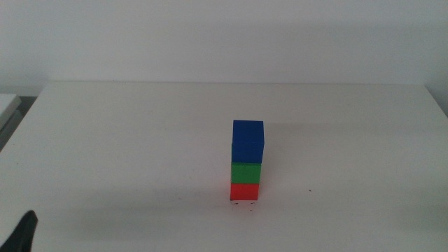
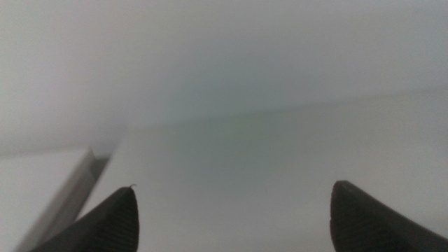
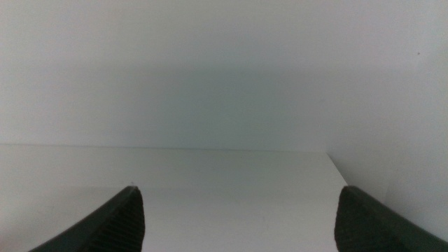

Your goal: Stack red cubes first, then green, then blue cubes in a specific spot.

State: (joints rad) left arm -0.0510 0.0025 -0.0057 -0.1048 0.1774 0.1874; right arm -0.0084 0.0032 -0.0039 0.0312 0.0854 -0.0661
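A white table (image 1: 140,140) is filling the frame; right of centre, blue (image 1: 248,141) is sitting on green (image 1: 246,172) on red (image 1: 244,190). Left gripper (image 2: 231,210) and right gripper (image 3: 238,213) are gaping wide, empty.

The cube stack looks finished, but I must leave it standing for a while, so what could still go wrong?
1. The tower is narrow and three high, blue cube on green cube on red cube; a bumped table could topple it.
2. The blue cube seems to sit slightly off toward the right, so a knock may tip it.
3. The left gripper is moving at the near left edge, jaws open; a sweeping move might clip the stack.
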